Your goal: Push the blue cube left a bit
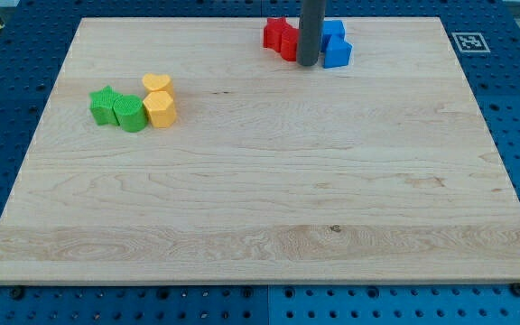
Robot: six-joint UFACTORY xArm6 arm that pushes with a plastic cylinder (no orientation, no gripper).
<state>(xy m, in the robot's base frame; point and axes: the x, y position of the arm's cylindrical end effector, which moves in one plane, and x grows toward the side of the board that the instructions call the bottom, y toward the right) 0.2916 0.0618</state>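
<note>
My tip [307,62] rests on the board near the view's top, between the red and blue blocks. Two blue blocks stand just to its right: a cube nearer the view's top, and a blue triangular block below it, touching or nearly touching the rod. Two red blocks [280,35] sit just left of the rod, partly hidden by it. Their exact shapes are hard to make out.
A green star [105,104], a green cylinder [130,114], a yellow heart [157,84] and a yellow hexagonal block [161,109] cluster at the view's left. The wooden board [260,199] lies on a blue perforated table. A marker tag [468,41] is beyond its top right corner.
</note>
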